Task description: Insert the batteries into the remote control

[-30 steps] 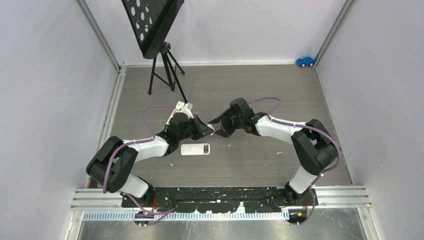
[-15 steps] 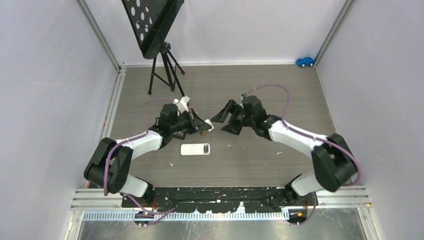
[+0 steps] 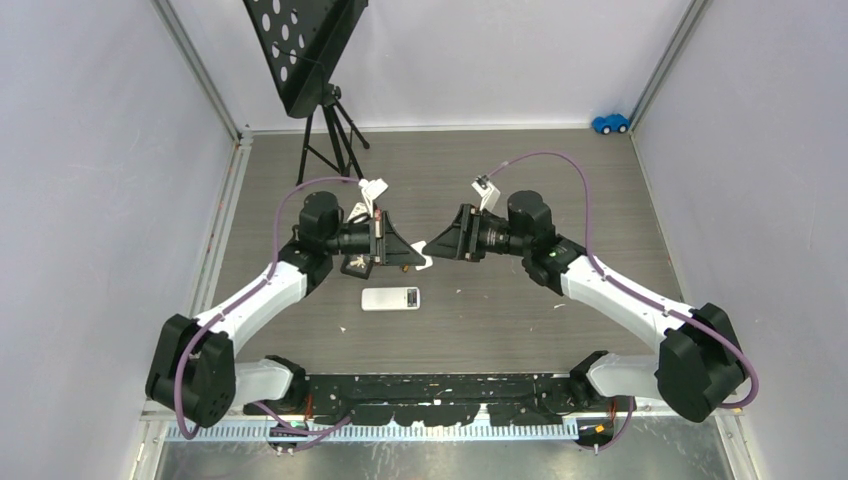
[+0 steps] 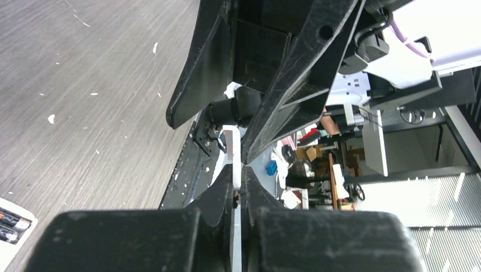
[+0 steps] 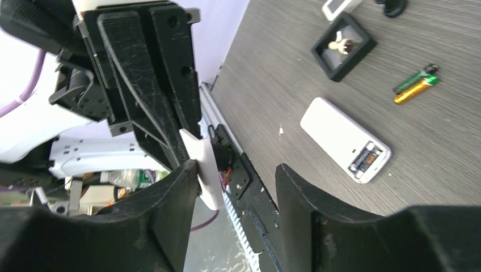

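The left gripper (image 4: 238, 182) pinches a thin white cover (image 5: 202, 167) edge-on in mid-air, probably the battery door, held off so the bay is open. Below it the remote (image 3: 391, 299) lies flat on the table (image 3: 560, 180), with 2 batteries (image 5: 366, 157) seated in its bay and 2 loose cells (image 5: 417, 85) just beyond. The right gripper (image 5: 235, 170) is spread around the cover's free end, apparently to take it. A small black tray and the loose cells lie close behind the remote, far from every edge.
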Robot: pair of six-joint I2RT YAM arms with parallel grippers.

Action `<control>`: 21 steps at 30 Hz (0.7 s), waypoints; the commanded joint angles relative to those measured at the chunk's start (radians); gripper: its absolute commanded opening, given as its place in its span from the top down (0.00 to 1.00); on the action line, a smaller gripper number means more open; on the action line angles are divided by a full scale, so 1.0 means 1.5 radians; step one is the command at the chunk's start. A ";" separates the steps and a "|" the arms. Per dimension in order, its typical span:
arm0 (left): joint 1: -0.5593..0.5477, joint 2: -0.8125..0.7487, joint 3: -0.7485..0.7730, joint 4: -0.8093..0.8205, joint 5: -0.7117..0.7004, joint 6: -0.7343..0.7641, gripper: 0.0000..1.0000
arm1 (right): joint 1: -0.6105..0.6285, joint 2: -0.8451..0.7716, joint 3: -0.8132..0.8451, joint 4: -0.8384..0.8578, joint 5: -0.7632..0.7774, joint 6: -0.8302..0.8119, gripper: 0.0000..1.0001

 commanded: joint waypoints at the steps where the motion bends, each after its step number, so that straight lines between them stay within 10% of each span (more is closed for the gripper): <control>1: -0.001 -0.042 0.002 0.000 0.066 0.010 1.00 | 0.001 -0.023 -0.017 0.080 -0.071 0.000 0.45; 21: -0.002 -0.036 0.027 -0.039 0.068 0.014 0.94 | 0.006 -0.012 -0.023 0.171 -0.197 0.059 0.96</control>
